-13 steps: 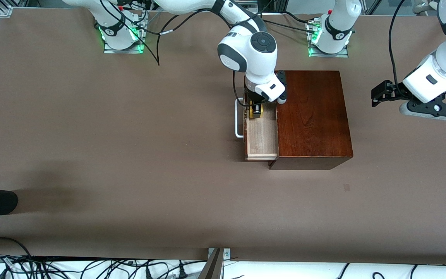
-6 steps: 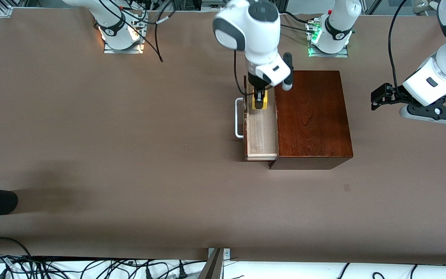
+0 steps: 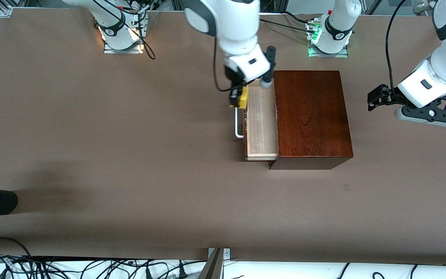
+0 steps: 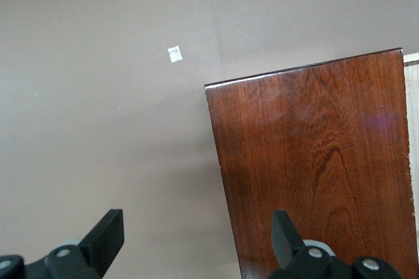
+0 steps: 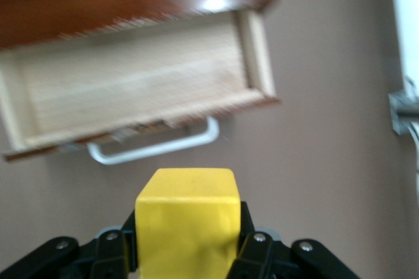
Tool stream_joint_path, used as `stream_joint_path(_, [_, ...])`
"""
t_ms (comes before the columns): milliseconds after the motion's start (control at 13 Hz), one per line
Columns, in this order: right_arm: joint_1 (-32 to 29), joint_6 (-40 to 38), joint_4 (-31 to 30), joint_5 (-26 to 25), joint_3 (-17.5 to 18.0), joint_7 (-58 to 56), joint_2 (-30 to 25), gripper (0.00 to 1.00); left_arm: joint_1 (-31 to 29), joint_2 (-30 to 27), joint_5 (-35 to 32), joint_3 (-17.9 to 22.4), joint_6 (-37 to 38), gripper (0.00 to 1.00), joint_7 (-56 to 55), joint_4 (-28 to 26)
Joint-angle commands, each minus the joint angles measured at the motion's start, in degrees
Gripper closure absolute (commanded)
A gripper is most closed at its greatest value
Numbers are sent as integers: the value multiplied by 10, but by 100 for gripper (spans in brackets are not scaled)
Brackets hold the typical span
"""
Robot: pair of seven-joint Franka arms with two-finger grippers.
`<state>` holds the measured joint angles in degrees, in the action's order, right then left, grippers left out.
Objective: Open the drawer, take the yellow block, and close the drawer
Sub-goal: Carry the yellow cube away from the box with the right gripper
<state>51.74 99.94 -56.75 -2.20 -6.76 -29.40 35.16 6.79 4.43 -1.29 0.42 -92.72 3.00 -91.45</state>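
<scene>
Gripping the yellow block (image 3: 241, 97), right tool (image 3: 238, 97) above the drawer (image 3: 261, 124) handle, left tool (image 3: 376, 97) open, waiting.

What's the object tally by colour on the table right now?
Yellow: 1, the yellow block, held in the right end effector
Reddish-brown: 1, the wooden box with its open drawer
Total: 2

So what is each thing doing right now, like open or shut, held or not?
drawer: pulled open, nothing inside
yellow block: held up in the air, over the drawer's handle end
right gripper: shut on the yellow block
left gripper: open, holding nothing, waiting over the wooden box's edge and the table
</scene>
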Motion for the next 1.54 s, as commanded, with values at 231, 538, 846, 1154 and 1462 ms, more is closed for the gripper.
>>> stream_joint_path(231, [-111,-47,-9,33,-20,1,-51,100,4,15,2,-2,4,0,12,20])
stream_joint_path(538, [-167,-32,-38,43,-33,43,-61,100,7,17,-7,-3,-7,0,7,20])
stream_joint_path(846, [-217,26,-190,66,-34,83,-138,100,7,15,-6,-11,-5,0,5,21])
stream_joint_path(1154, [-250,71,-344,65,-34,158,-177,100,4,13,-7,-16,-3,0,6,21])
stream_joint_path(1462, [-283,162,-473,65,-34,189,-200,100,6,11,0,-17,-1,0,3,22])
